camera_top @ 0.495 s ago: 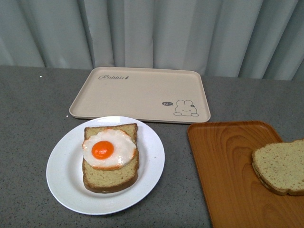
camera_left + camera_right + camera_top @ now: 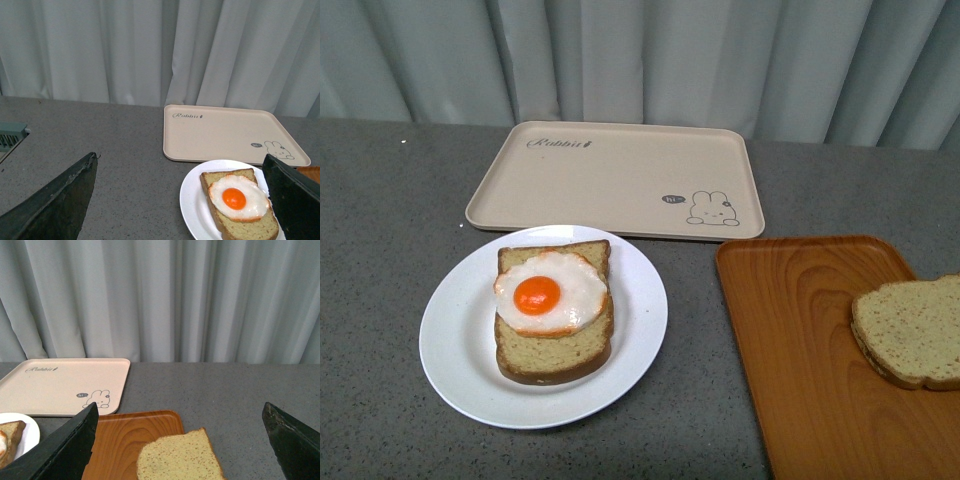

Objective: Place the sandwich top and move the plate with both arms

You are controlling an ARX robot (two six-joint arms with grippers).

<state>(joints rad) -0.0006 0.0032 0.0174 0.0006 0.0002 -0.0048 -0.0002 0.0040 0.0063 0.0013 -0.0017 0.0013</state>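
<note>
1. On the grey table [image 2: 380,300], nearest the curtain, lies the beige tray [image 2: 610,180] with a rabbit print; nothing is on it.
2. At the right side lies the orange tray [image 2: 800,330], touching a corner of the beige tray.
3. The white plate [image 2: 455,350] stands at the left, just in front of the beige tray and apart from the orange tray.
4. The sandwich top [image 2: 910,330] lies flat on the right part of the orange tray, well apart from the plate. No finger touches it.
5. On the plate sits the lower slice [image 2: 560,355], and on it is the fried egg [image 2: 550,292] with the yolk up.
6. The left gripper [image 2: 179,157] is spread wide and holds nothing. The plate shows near one of its fingers.
7. The right gripper [image 2: 180,405] is also spread wide and empty. The sandwich top shows between its two fingers.
8. I judge that the first step, picking up the sandwich top, is not yet begun.
9. The next move, I think, asks the right gripper to come down over the sandwich top and close gently on its edges.
10. It should then carry the sandwich top to the plate and lay it square over the egg. After that, both grippers must take opposite rims of the plate.
</note>
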